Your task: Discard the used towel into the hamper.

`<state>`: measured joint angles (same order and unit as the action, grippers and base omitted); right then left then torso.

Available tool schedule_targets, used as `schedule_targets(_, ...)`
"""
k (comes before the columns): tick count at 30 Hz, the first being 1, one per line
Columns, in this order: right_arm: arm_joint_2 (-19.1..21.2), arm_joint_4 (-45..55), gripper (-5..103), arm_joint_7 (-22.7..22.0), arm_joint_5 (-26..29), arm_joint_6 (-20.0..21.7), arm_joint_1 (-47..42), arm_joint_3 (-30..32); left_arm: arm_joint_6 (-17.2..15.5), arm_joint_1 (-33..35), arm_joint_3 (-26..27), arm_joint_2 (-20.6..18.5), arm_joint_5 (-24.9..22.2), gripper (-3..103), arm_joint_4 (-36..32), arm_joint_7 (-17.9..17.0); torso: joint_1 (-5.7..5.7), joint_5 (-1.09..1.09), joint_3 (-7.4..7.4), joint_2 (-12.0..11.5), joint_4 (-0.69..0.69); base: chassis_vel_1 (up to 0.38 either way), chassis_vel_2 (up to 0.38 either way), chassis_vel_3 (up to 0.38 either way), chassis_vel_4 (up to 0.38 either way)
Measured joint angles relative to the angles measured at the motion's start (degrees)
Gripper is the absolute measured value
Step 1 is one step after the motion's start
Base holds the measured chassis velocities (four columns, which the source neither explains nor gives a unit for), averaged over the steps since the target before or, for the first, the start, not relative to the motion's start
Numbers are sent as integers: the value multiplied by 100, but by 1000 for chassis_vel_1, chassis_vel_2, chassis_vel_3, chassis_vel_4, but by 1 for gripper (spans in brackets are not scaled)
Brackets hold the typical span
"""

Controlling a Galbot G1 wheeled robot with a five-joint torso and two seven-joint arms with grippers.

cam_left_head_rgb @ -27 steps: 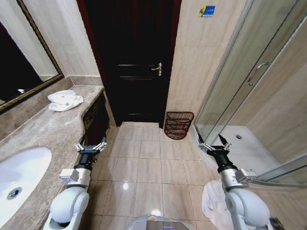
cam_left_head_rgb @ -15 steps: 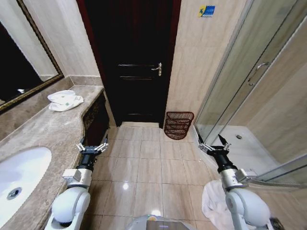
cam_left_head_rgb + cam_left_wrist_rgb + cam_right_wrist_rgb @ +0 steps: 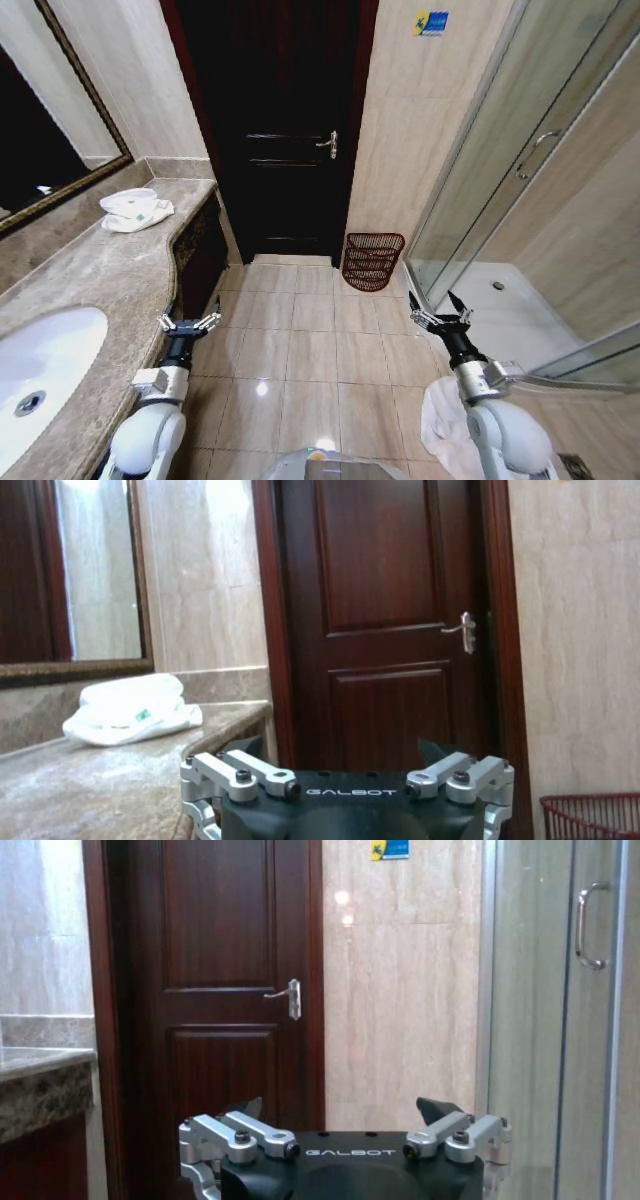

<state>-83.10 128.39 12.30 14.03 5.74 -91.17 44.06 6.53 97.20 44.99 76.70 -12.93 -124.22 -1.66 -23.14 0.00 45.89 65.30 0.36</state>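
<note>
Head view: hamper (image 3: pixel 372 260) on the floor just right of the dark door (image 3: pixel 280 130); left gripper (image 3: pixel 189 323) and right gripper (image 3: pixel 437 314) low before it — both spread wide, empty. Left wrist view: folded towel (image 3: pixel 128 709) on the table (image 3: pixel 90 795) left of the door.

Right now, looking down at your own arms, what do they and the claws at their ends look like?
Both arms are rounded glossy white shells, narrowing to silver wrist blocks and black forearm sections. The left gripper and the right gripper match: a black body printed GALBOT in white, silver bolted linkages, and two dark pointed fingers each.
</note>
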Motion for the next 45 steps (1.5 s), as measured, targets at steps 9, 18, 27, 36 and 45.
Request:
schedule_targets(9,-61,0,100,13,-129,-44,-38,-97,-80,3,-53,14,158,100,-111,-17,0,0,0,0,0,0,0,0,0)
schedule_targets(18,-101,48,100,17,-146,-33,-37,-122,-90,61,-52,-2,34,100,-164,-10,0,0,0,0,0,0,0,0,0)
schedule_targets(27,-71,56,100,114,-153,-22,-20,-132,-120,41,-50,-15,-140,100,-193,50,0,0,0,0,0,0,0,0,0)
schedule_targets(36,-64,23,100,176,-122,-24,0,-120,-162,12,-33,2,-161,100,-201,58,0,0,0,0,0,0,0,0,0)
schedule_targets(45,-84,8,100,277,-121,-91,-23,-96,-152,20,-5,3,-155,100,-227,66,0,0,0,0,0,0,0,0,0)
